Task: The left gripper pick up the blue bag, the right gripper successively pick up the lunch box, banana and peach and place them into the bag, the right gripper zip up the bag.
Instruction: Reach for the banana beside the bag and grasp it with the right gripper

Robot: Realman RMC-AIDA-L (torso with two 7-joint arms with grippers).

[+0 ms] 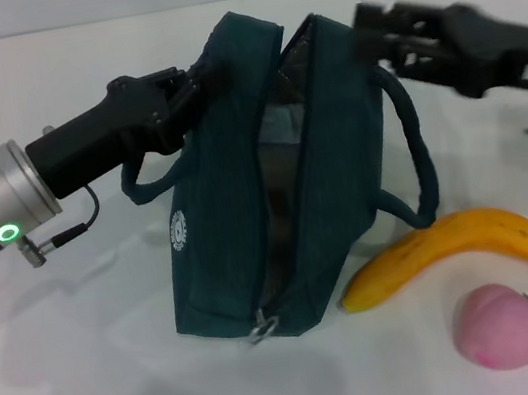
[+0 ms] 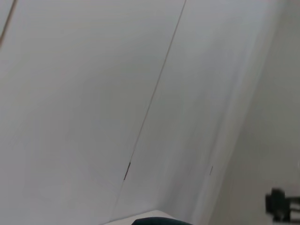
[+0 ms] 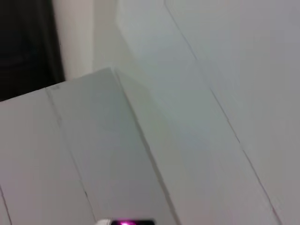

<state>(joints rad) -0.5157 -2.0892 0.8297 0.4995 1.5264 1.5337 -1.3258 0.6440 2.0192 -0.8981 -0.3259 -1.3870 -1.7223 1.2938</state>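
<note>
Bag (image 1: 223,255) upright at mid-table (image 1: 64,393), zipper undone and mouth gaping, so we see the silver lining inside. Our left gripper (image 1: 193,86) reaches in from the left and is clamped on the top edge of the bag's left panel, holding that side up. Our right gripper (image 1: 370,33) comes from the right and sits at the upper rim of the right panel — whether its fingers are apart or together we cannot tell. One handle (image 1: 417,157) droops down the bag's right side. Just right of the bag's base lies the banana (image 1: 454,245), its near tip close to the fabric. The peach (image 1: 498,325) rests in front of the banana, near its stem end — apart from the bag. We cannot make out the lunch box.
</note>
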